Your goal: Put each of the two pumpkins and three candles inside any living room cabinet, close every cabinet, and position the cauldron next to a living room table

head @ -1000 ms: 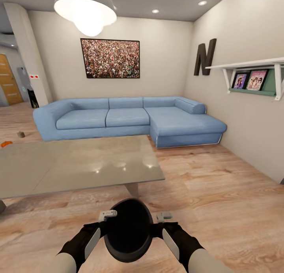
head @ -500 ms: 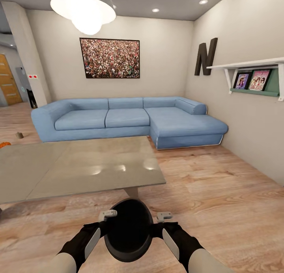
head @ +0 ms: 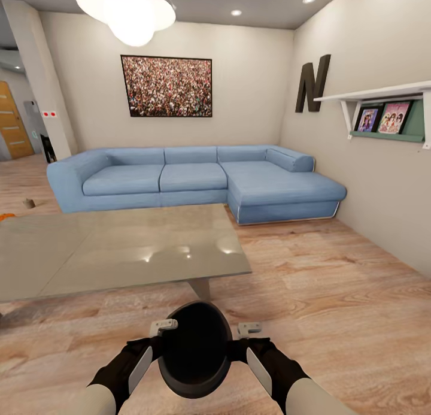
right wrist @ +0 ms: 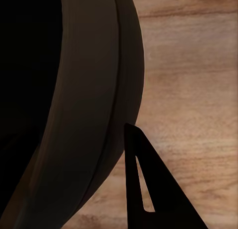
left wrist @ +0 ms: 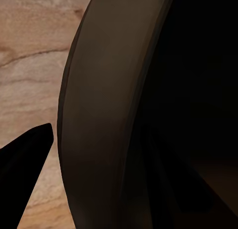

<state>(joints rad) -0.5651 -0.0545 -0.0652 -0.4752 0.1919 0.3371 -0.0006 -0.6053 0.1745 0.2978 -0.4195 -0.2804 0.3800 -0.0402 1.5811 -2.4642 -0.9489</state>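
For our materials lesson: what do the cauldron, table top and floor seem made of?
Cauldron: dark, matte, probably cast metal; dull sheen on its rim.
Table top: grey, glossy, maybe glass or polished stone; it mirrors the ceiling lights.
Floor: light wood planks with visible grain.

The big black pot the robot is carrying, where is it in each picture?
Head view: the cauldron sits low in the middle, between the left gripper and right gripper.
Left wrist view: its dark rim and hollow loom close beside a fingertip.
Right wrist view: its dark curved wall looms close.
Shared landmark: the wood floor beneath it.
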